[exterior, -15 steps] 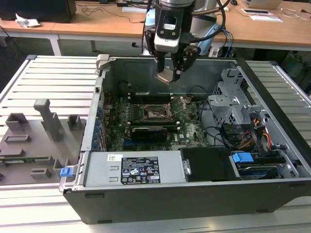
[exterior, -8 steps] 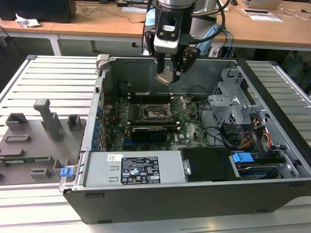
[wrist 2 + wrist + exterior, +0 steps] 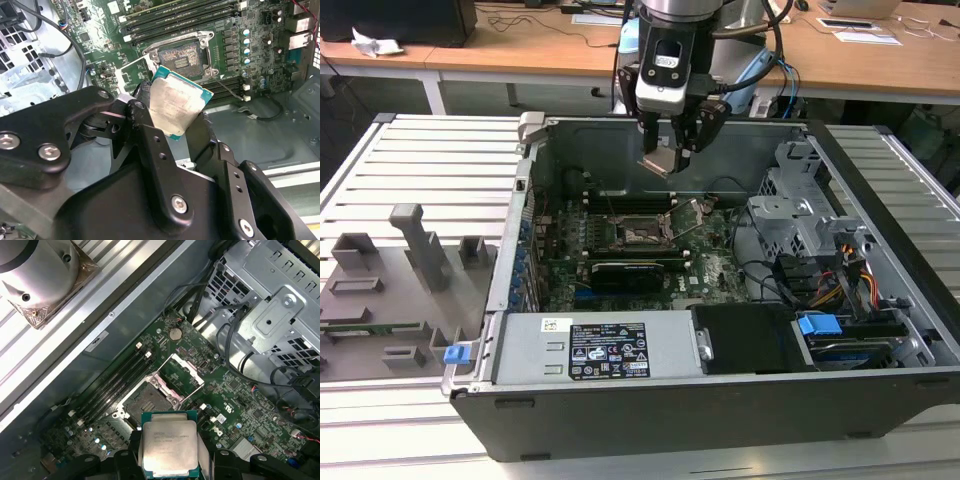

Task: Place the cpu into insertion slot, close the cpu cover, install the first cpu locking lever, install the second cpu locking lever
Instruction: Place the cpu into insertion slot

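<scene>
My gripper hangs inside the open computer case, above the green board and towards the case's back wall. It is shut on the cpu, a flat square chip with a pale silver top, held by two opposite edges between the black fingers. The insertion slot lies uncovered below, its dark centre showing and nothing in it. The cpu cover, a silver frame, stands hinged up beside the slot. A thin locking lever sticks out at the slot's side.
Long black memory slots run beside the socket. A long black card stands in front of it. A metal drive cage with cables fills the exterior view's right, the power supply the front. A grey fixture tray lies outside, on the left.
</scene>
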### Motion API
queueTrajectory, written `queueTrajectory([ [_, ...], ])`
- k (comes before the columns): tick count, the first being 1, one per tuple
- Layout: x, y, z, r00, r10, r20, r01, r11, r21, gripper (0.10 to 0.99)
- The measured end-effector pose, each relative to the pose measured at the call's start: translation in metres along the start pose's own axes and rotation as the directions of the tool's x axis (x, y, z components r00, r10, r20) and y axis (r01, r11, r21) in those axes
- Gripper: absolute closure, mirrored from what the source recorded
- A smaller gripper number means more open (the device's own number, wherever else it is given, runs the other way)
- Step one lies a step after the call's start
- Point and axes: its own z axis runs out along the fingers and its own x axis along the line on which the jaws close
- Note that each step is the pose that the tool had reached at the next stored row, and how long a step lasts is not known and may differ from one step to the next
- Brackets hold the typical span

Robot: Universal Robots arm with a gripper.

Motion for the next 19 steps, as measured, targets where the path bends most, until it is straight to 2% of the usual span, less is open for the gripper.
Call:
queueTrajectory([
  [7, 0.0000, -0.0003, 0.0022, 0.9997, 0.023, 0.0009, -0.023, 0.9997, 0.001, 0.557],
  [12, 0.0000, -0.0005, 0.0052, 0.9966, 0.082, 0.0044, -0.082, 0.9966, 0.001, 0.557],
  [16, -0.0001, -0.0008, 0.0078, 0.9911, 0.133, 0.0084, -0.133, 0.9911, 0.001, 0.557],
  [19, -0.0002, -0.0010, 0.0111, 0.9828, 0.184, 0.0125, -0.184, 0.9828, 0.001, 0.557],
])
